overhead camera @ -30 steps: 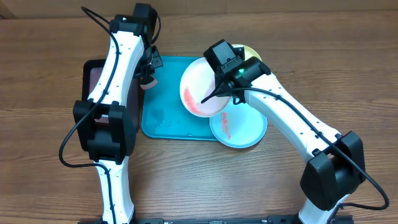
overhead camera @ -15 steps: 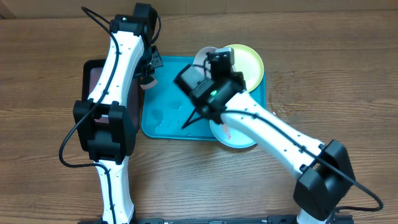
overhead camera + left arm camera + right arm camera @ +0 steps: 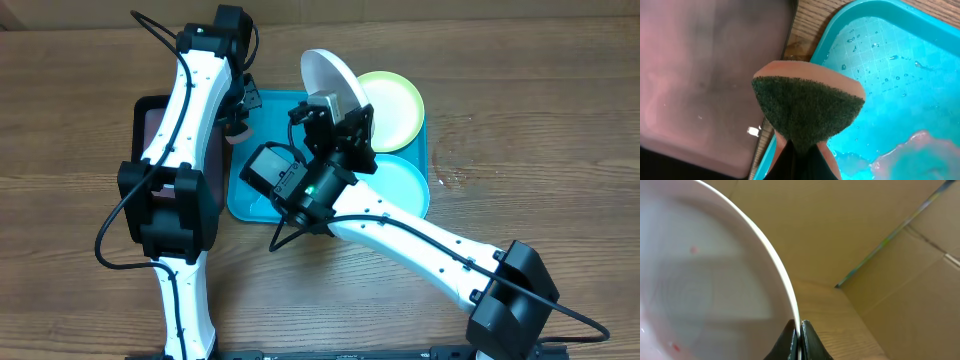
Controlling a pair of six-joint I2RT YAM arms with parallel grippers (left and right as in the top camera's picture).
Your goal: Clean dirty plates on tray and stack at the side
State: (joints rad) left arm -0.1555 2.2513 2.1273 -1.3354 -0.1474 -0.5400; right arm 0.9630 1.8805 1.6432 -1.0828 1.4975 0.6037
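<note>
My right gripper (image 3: 347,118) is shut on the rim of the white plate (image 3: 330,75) and holds it tilted on edge above the far part of the turquoise tray (image 3: 255,195). In the right wrist view the fingers (image 3: 799,332) pinch the plate's rim, and the plate's (image 3: 700,280) face shows small red specks. The yellow-green plate (image 3: 397,97) lies at the tray's far right. The light blue plate (image 3: 405,185) lies at its near right, partly under my right arm. My left gripper (image 3: 238,118) is shut on a green-faced sponge (image 3: 807,107) over the tray's left edge (image 3: 890,70).
A black tray with a pinkish inside (image 3: 150,125) stands left of the turquoise tray and also shows in the left wrist view (image 3: 700,75). Water drops and pinkish foam (image 3: 920,150) lie on the turquoise tray's floor. Cardboard (image 3: 880,240) shows behind the white plate.
My right arm has swung left and turned over, lifting the white plate from lying over the tray to standing on edge at the far side. The yellow-green plate is uncovered. The left arm has not moved.
</note>
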